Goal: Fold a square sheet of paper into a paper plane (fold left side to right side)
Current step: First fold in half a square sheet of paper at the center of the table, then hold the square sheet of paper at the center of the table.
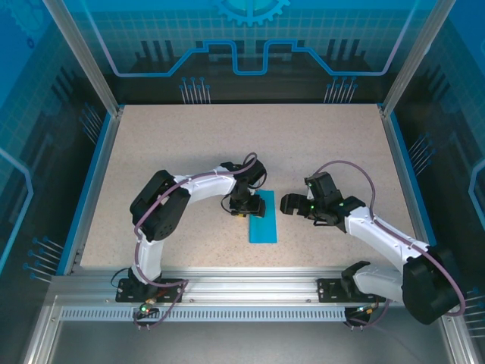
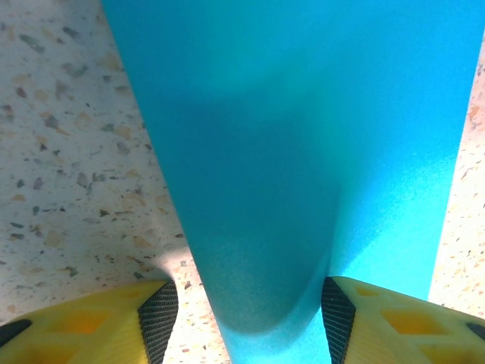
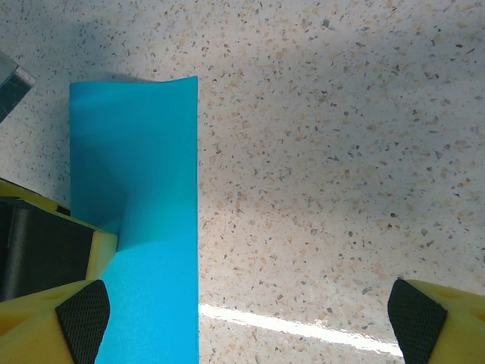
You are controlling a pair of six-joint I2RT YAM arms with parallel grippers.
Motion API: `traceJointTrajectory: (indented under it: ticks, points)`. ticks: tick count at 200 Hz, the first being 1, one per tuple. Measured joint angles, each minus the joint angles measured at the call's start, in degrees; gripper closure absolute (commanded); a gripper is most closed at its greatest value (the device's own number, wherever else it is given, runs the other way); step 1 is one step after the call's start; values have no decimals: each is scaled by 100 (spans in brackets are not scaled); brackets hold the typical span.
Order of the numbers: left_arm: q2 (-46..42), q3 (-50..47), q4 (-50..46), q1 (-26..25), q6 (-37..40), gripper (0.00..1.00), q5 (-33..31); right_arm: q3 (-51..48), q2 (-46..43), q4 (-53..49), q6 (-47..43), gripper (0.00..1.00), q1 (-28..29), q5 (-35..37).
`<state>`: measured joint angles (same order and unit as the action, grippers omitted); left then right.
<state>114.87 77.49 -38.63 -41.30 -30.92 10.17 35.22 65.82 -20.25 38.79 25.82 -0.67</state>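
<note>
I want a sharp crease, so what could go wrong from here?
The square sheet of paper bows up uncreased between the left gripper's pads; it could spring open or crease crooked. The right gripper hangs open, not pinning the sheet, so it might slide.

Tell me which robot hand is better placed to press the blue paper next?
Probably the left hand: it is over the paper at its left edge, fingers either side. The right hand hangs open beside it.

A speckled beige counter [image 1: 318, 144] is bordered by blue edging [image 1: 89, 182] and fronted by aluminium rails [image 1: 250, 292].
</note>
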Motion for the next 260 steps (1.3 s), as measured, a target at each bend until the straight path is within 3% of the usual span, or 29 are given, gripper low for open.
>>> traceJointTrajectory:
  ticks: [260]
  points:
    - [31, 50, -57, -24, -11, 42, -79, 0, 20, 17, -4, 0, 0, -22]
